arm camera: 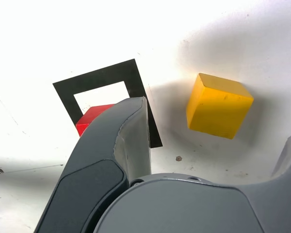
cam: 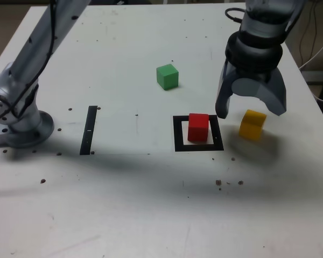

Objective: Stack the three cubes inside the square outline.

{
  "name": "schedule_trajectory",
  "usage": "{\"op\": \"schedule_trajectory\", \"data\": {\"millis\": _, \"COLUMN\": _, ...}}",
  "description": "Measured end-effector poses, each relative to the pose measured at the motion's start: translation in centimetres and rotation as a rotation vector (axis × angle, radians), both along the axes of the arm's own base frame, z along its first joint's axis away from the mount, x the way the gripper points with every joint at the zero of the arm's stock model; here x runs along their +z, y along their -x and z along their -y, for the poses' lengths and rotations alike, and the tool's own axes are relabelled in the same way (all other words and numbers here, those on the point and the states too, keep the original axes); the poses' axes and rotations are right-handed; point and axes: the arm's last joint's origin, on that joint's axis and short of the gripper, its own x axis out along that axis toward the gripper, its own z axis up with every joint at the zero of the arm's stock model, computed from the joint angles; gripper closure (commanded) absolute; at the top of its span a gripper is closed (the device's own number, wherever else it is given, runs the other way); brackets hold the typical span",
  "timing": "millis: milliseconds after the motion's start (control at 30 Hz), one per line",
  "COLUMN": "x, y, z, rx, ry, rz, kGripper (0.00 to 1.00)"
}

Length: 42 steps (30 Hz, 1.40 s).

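Observation:
The red cube [cam: 198, 127] stands inside the square outline [cam: 178, 134], a thick black frame on the white table. To the exterior view's right of the frame sits the yellow cube [cam: 252, 124], turned slightly askew. My gripper [cam: 250, 112] hangs open just above it, one finger on each side, touching nothing. The green cube [cam: 167, 76] rests alone farther back. In the wrist view the yellow cube [arm camera: 218, 106] lies between my spread fingers [arm camera: 131, 131]. One of those fingers half hides the red cube [arm camera: 91, 119] and a corner of the square outline [arm camera: 102, 78].
A narrow black strip [cam: 89, 130] lies flat to the exterior view's left of the frame. The arm's base [cam: 21, 126] stands near the table's left edge. Cables [cam: 312, 54] hang past the right edge. Small dark specks dot the tabletop.

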Motion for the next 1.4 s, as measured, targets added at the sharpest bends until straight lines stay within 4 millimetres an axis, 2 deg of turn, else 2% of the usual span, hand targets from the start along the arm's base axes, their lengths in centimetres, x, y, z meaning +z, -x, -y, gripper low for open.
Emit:
{"op": "schedule_trajectory", "data": {"millis": 767, "x": -0.3, "y": -0.4, "z": 0.3, "rx": -0.26, "ry": 0.026, "rz": -0.034, "kGripper": 0.01}}
{"op": "schedule_trajectory", "data": {"millis": 1067, "x": -0.4, "y": -0.6, "z": 0.3, "rx": -0.268, "ry": 0.02, "rz": -0.034, "kGripper": 0.01}}
{"op": "schedule_trajectory", "data": {"millis": 1400, "x": -1.5, "y": -1.6, "z": 0.4, "rx": -0.274, "ry": 0.021, "rz": -0.049, "kGripper": 0.02}}
